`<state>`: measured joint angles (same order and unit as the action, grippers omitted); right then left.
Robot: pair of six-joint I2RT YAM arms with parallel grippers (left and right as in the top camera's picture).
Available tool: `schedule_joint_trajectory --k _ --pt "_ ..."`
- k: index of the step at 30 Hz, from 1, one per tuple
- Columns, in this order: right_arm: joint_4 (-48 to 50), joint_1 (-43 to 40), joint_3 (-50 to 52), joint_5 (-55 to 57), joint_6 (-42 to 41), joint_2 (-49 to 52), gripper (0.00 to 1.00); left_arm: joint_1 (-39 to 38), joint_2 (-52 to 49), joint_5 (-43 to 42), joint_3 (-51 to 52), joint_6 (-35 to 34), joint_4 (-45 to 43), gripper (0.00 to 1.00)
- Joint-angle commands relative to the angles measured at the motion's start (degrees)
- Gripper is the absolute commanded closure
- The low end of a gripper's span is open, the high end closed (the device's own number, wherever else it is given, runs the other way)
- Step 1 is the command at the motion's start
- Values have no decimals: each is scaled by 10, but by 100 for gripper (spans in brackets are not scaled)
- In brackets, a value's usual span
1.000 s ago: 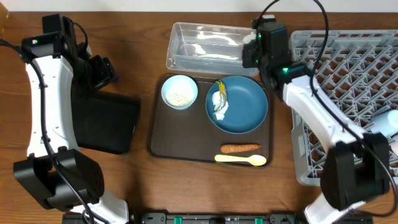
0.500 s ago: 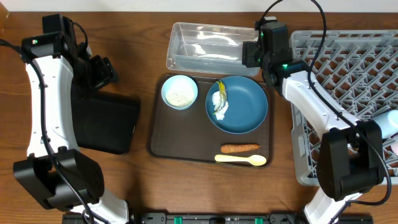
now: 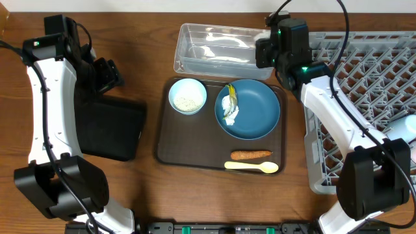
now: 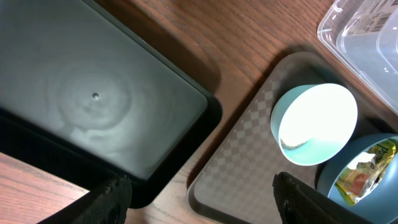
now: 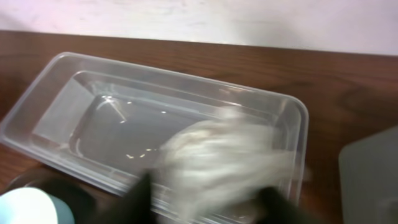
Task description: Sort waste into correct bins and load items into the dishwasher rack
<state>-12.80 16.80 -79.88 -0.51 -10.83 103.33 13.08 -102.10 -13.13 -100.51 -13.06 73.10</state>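
Crumpled white paper shows as a blur over the right end of the clear tub at the far middle of the table. It sits between the spread jaws of the right gripper, which seems to be dropping it into that bin. More waste lies on the dark blue plate just nearer. The left gripper hangs open and empty by the black tray at left, probably waiting.

Brown wood-grain table; pale wall behind far edge.
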Motion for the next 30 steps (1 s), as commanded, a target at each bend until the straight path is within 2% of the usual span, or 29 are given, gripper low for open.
schedule_joint_trajectory --k 1,2,4,7,9,10,12,19,23,30 --pt "-9 5 -11 89 -48 -5 13 1 3 3 6 5 2 24" --pt "4 5 -11 1 7 -4 25 1 3 3 6 5 2 24" --pt "17 3 -11 -129 94 -2 28 1 3 3 6 5 2 24" --pt "7 1 -11 -38 -5 0 13 1 3 3 6 5 2 24" --pt "13 1 -11 -121 75 3 16 1 3 3 6 5 2 24" --pt "10 2 -11 -112 76 3 20 1 3 3 6 5 2 24" --pt "3 1 -11 -89 48 5 21 1 3 3 6 5 2 24" --pt "19 -16 -11 -186 47 9 20 1 3 3 6 5 2 24" --pt "26 -31 -11 -175 3 9 13 1 3 3 6 5 2 24" --pt "28 -34 -11 -198 -5 9 7 1 3 3 6 5 2 24"
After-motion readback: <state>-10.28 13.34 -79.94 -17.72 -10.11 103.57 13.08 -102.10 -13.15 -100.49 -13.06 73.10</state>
